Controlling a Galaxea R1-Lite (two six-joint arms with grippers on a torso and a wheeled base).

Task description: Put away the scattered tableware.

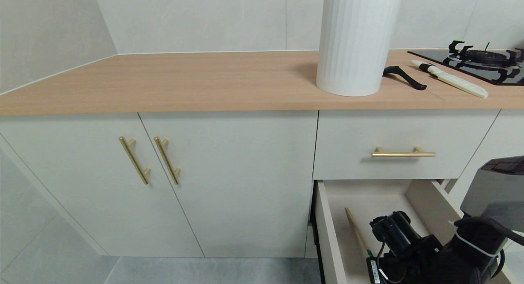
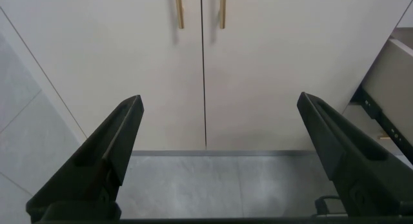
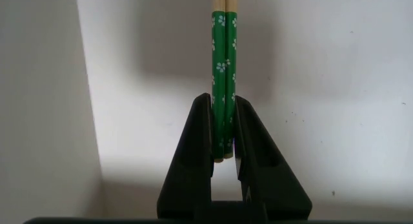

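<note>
Right arm angled down into the open lower drawer (image 1: 325,231). The right gripper (image 3: 223,101) is clamped on the chopsticks (image 3: 224,50), whose far tips apparently rest on the drawer floor. The wrist view shows flower print on their green ends. Left gripper (image 2: 219,100) hangs spread wide, facing the cabinet doors (image 2: 271,69).

On the table (image 1: 163,79), toward its right end, stands a tall canister (image 1: 356,42). Just right of it lies a curved handle (image 1: 405,77), then a knife (image 1: 450,78), with the hob (image 1: 483,61) behind them at the far right. Below, two cabinet doors (image 1: 229,181) sit left of a closed drawer (image 1: 403,145). Under that, inside an open drawer (image 1: 327,226), the right pincer (image 3: 224,104) clamps the chopsticks (image 3: 224,50). The left pincer (image 2: 219,102) hangs spread before the cabinet doors.
</note>
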